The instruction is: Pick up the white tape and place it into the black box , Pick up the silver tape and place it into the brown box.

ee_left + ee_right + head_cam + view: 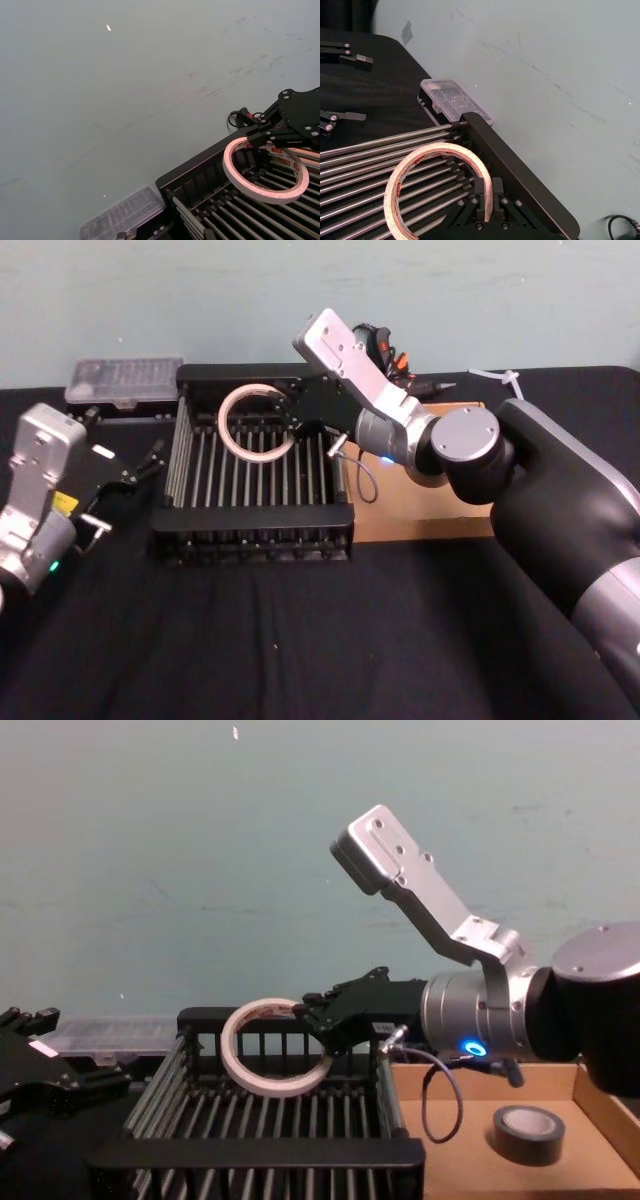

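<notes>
right pincer (312, 1016) gripping white tape (272, 1047), above black box (260, 1152)

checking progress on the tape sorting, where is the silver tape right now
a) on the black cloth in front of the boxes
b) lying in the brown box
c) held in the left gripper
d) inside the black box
b: in the chest view the silver tape lies flat on the bottom of the brown box, while the right gripper holds the white tape over the black box.
</notes>
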Motion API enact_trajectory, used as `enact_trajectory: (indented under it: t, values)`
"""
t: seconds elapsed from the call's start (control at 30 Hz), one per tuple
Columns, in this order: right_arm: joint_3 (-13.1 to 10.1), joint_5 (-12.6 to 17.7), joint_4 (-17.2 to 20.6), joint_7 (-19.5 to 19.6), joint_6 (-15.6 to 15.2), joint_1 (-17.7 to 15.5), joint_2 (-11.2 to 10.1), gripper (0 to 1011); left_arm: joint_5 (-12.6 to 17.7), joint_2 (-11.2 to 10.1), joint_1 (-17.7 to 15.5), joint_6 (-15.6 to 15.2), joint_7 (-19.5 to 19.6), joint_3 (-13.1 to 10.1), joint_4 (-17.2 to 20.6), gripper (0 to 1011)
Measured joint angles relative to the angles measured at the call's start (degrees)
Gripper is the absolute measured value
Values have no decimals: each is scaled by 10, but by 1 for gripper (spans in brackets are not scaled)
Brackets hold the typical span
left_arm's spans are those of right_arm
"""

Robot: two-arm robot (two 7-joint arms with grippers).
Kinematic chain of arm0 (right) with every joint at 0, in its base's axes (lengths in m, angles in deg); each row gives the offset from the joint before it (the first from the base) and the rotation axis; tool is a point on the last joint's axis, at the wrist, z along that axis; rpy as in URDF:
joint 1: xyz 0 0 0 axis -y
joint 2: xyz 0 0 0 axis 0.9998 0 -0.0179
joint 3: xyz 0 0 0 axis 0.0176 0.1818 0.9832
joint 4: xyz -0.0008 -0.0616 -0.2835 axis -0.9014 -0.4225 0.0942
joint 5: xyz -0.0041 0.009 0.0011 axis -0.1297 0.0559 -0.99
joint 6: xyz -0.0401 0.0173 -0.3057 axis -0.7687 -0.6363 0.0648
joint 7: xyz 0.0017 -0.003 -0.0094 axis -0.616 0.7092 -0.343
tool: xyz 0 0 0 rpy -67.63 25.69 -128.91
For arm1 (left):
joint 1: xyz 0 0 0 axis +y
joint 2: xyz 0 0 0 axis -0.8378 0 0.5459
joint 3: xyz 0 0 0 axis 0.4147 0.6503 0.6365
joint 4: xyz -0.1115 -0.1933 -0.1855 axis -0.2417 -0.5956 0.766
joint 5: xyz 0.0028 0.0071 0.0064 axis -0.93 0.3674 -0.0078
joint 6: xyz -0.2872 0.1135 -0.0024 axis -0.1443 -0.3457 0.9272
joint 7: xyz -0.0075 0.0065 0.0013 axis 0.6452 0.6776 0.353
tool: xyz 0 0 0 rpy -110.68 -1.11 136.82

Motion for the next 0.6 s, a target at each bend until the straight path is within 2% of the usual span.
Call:
enact_trajectory:
  t: [0.27,0.33,0.47,0.5,0.6]
  values:
    - [0,2,2,-1,0,0,-1,112,0,0,0,0,0,0,0,1002]
    - [0,2,2,-1,0,0,-1,199,0,0,0,0,0,0,0,1001]
    - [0,3,3,-1,0,-1,-1,285,0,0,0,0,0,0,0,1001]
    - [0,3,3,-1,0,-1,-2,342,0,0,0,0,0,0,0,1001]
    - [0,3,3,-1,0,-1,-2,424,0,0,0,0,0,0,0,1001]
